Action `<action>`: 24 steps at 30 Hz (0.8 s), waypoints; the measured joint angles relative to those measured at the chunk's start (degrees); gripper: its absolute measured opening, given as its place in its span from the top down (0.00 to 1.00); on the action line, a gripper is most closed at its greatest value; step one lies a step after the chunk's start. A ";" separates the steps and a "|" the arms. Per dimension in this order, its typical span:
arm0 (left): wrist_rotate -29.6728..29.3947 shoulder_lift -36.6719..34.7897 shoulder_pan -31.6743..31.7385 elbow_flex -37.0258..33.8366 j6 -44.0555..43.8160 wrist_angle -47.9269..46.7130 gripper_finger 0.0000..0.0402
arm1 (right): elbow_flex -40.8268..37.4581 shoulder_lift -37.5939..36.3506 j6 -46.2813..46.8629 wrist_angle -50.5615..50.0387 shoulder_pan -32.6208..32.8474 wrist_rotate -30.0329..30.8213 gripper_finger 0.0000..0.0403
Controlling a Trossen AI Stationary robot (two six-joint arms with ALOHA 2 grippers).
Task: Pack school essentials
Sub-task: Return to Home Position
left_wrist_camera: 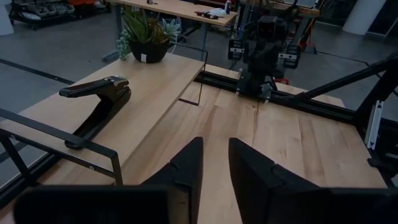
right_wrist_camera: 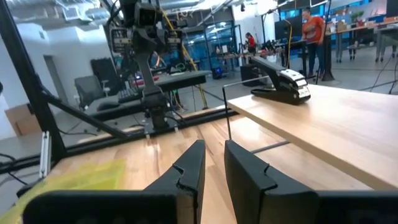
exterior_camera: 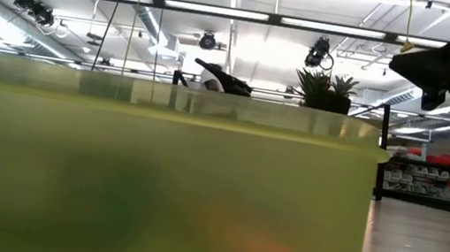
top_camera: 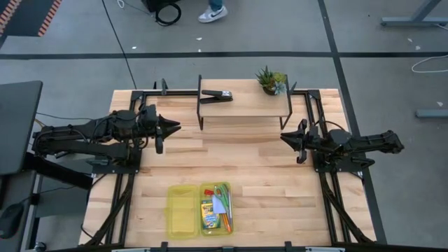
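An open yellow-green case (top_camera: 181, 211) lies near the table's front edge. Its right half (top_camera: 216, 208) holds the school essentials: a crayon box (top_camera: 208, 212), green-handled scissors, pencils and a pale block. The case wall (exterior_camera: 153, 187) fills most of the low view. My left gripper (top_camera: 175, 127) hangs above the table's left side, pointing right. My right gripper (top_camera: 283, 136) hangs above the right side, pointing left. Both are far from the case. In the wrist views each gripper (left_wrist_camera: 216, 155) (right_wrist_camera: 214, 158) is nearly shut, with a narrow gap and nothing between its fingers.
A raised wooden shelf (top_camera: 245, 108) on black legs stands at the table's far edge, with a black clip-like tool (top_camera: 217, 95) and a small potted plant (top_camera: 271, 80) on it. Bare wood lies between the two arms. People stand in the room beyond the table (right_wrist_camera: 311, 31).
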 joint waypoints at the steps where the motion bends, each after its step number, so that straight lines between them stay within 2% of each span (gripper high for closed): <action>1: 0.01 0.00 0.00 0.02 0.02 0.00 0.79 | 0.00 0.01 -0.38 -0.30 0.00 0.00 0.83; 6: 0.01 0.00 -0.02 0.02 0.00 0.00 0.80 | 0.00 0.01 -2.70 0.32 0.00 0.08 0.83; 13: 0.00 0.01 0.00 0.02 0.03 -0.01 0.78 | 0.00 -0.02 1.55 0.32 0.00 0.19 0.83; 24: -0.01 0.02 -0.02 0.02 -0.01 -0.02 0.80 | 0.00 0.02 0.17 -2.61 0.00 0.23 0.83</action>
